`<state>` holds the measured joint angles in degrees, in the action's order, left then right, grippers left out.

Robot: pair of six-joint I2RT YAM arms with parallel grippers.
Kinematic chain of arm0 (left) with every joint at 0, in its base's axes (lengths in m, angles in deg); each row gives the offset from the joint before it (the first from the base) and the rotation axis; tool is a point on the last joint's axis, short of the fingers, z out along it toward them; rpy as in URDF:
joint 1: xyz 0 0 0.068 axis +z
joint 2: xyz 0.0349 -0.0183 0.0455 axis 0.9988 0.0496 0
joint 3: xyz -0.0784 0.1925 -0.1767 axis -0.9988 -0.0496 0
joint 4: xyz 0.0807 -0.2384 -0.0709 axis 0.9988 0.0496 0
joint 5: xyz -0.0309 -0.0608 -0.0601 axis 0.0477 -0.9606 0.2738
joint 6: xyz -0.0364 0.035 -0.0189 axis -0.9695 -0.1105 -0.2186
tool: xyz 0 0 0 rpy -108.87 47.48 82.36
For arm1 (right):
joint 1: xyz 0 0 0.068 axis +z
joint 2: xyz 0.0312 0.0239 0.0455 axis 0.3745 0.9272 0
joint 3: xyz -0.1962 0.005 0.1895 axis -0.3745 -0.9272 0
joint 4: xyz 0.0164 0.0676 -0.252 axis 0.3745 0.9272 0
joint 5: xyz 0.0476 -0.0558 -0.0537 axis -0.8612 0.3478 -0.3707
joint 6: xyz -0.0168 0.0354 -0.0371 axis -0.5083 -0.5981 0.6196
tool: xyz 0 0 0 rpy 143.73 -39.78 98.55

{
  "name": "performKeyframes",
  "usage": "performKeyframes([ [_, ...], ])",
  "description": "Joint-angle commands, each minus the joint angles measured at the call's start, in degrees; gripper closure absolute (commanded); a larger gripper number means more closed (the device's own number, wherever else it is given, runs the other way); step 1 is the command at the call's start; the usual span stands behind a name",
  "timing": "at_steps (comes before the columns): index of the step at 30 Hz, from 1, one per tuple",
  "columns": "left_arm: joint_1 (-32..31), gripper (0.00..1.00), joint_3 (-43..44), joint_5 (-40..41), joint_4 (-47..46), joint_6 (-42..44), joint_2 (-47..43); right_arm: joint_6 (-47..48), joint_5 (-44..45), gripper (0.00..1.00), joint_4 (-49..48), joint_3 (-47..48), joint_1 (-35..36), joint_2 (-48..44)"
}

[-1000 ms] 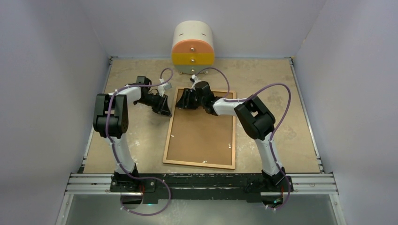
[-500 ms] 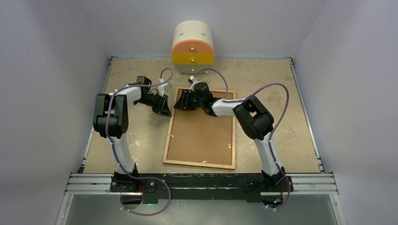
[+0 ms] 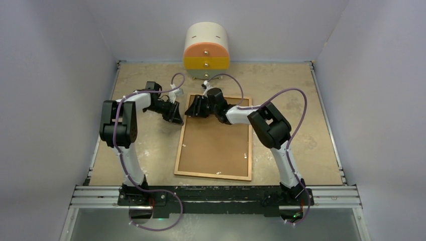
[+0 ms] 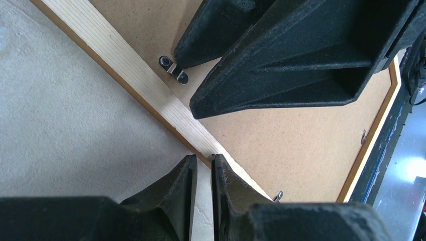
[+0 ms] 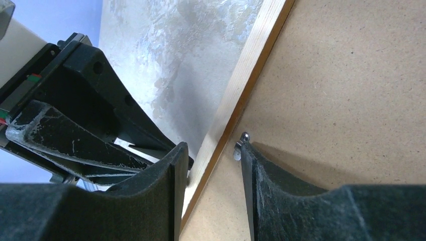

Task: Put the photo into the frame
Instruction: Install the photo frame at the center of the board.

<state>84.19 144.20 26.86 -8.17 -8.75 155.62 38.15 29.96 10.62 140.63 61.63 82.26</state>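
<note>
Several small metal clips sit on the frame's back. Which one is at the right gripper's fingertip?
The clip beside the frame's left rail, near the far corner; the right gripper's finger meets it. The other clips lie uncovered, away from it.

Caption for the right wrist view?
Right gripper open over the face-down frame's wooden rail, one fingertip beside a metal clip on the backing board.

Left arm (image 3: 116, 123): elbow raised, forearm extended inward. Left gripper (image 3: 176, 115): angled downward, fingers (image 4: 176, 186) drawn almost together, with only a thin slit between them. Right arm (image 3: 269, 125): folded at the elbow, forearm reaching across toward the left side. Right gripper (image 3: 192, 108): angled downward, fingers (image 5: 150, 191) parted, just beside the left gripper, not touching.
</note>
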Motion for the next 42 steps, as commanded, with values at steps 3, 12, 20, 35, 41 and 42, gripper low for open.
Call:
performKeyframes([
  [3,0.2,0.81,-0.1,-0.5,0.4,1.2,0.7,-2.8,-0.5,0.54,-1.6,1.5,0.6,2.6],
  [12,0.2,0.82,-0.4,-0.3,0.8,1.8,0.5,-5.6,0.9,0.55,-2.4,-5.6,0.6,-2.4],
  [20,0.2,0.83,-0.3,-0.3,0.8,1.5,0.6,-4.7,1.9,0.53,-2.4,-7.6,0.6,-3.7],
  [35,0.2,0.83,-0.2,-0.1,0.5,1.3,0.7,-7.2,0.0,0.53,-3.7,-1.7,0.9,1.6],
  [41,0.2,0.83,-0.1,-0.3,0.5,1.4,0.9,-8.4,-0.6,0.53,-4.2,-1.7,1.3,1.7],
  [42,0.2,0.83,-0.1,-0.3,0.5,1.4,0.9,-8.8,-0.5,0.53,-4.4,-2.1,1.4,1.5],
])
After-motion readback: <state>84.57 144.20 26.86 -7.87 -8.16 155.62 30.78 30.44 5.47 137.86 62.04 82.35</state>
